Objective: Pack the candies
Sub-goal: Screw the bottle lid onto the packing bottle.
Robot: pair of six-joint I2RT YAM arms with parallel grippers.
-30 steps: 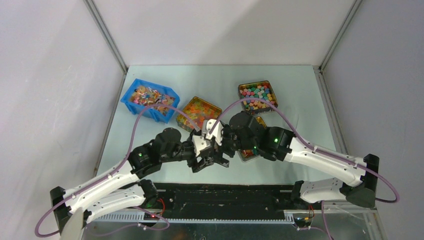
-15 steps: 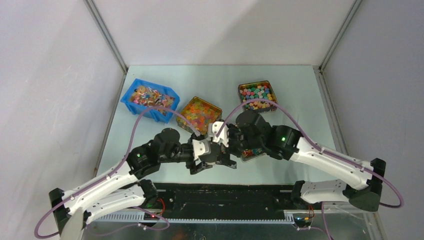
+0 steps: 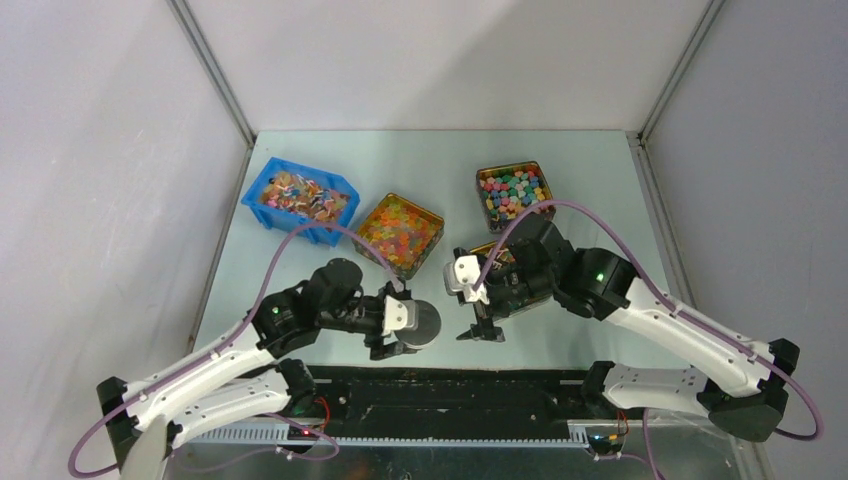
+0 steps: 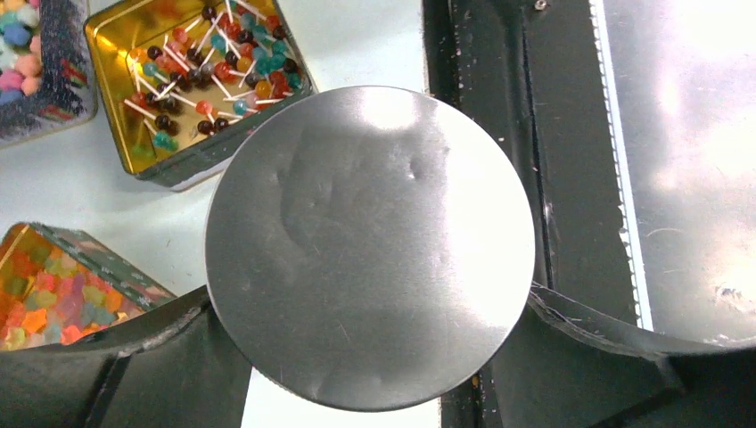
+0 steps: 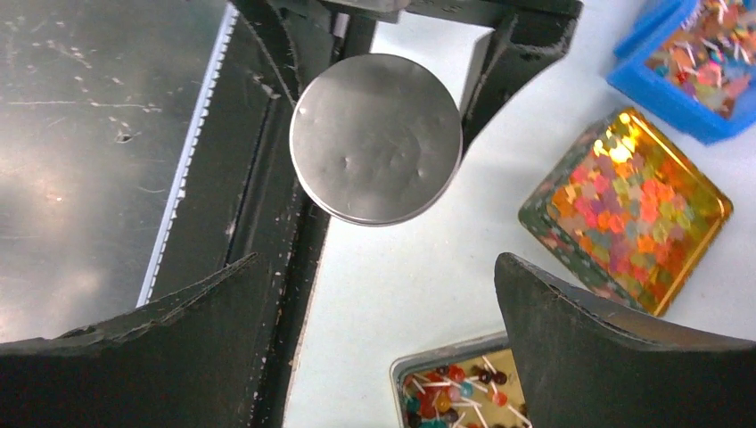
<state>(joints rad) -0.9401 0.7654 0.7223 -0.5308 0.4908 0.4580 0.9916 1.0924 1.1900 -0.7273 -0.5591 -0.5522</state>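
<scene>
Possession of the round metal disc [image 4: 370, 245] now lies with the left fingers [image 4: 152, 357] alone: they pinch it by its rim on both sides, its dented flat face turned toward both wrist cameras, and I cannot tell whether it is a lid or the base of a can. A second ago the two arms were huddled together over the middle of the near edge; since then the right fingers [image 5: 178, 339] have drawn back toward the right, and they stand spread wide with nothing between them. The disc hangs over the near edge of the bench [image 3: 420, 165], left of centre. The candies [image 4: 214, 67] lie in a gold tin [image 4: 107, 53] near the bench's middle, partly under the right arm, sticks pointing every way. Farther off sit a square tin of jelly sweets [image 3: 400, 232], a tin of pastel sweets [image 3: 513, 190] toward the far edge, and a blue bin [image 3: 300, 200] by the far left corner. The handover looks finished; no candy appears packed yet
</scene>
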